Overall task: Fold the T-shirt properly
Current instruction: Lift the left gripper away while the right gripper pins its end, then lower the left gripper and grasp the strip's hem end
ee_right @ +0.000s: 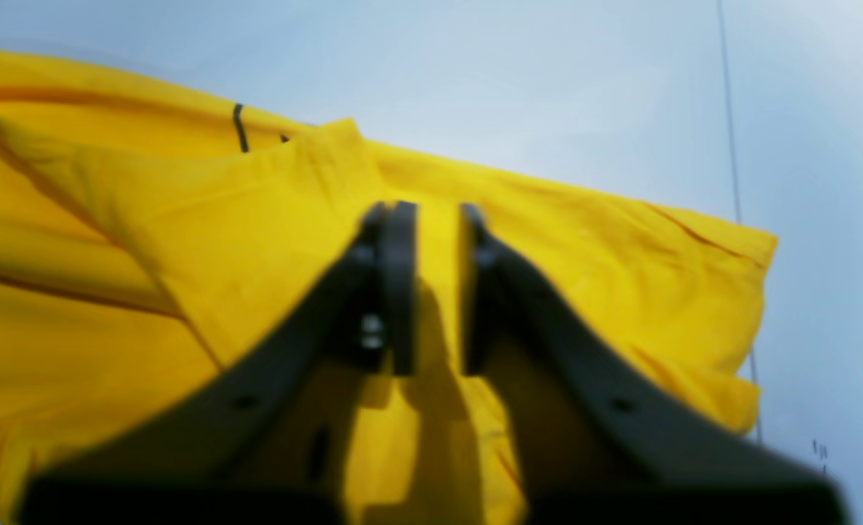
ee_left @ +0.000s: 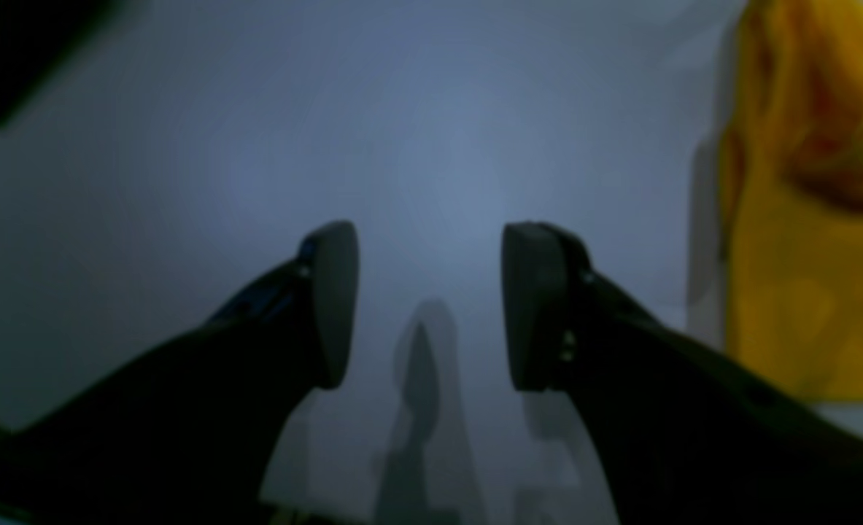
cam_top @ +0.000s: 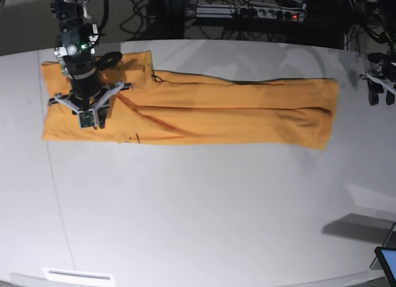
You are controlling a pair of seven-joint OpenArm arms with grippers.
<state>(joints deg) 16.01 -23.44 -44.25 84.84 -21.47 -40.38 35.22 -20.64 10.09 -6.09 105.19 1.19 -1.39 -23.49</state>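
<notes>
The orange-yellow T-shirt lies as a long strip across the far half of the white table. My right gripper hangs over its left end. In the right wrist view the right gripper has its jaws nearly together, with yellow T-shirt cloth showing in the narrow gap; I cannot tell whether it pinches the cloth. My left gripper sits off the strip's right end. In the left wrist view the left gripper is open over bare table, and the T-shirt hangs at the right edge.
Cables and a power strip run along the table's back edge. A screen corner pokes in at the front right. A white label lies at the front left edge. A thin dark seam crosses the table on the left.
</notes>
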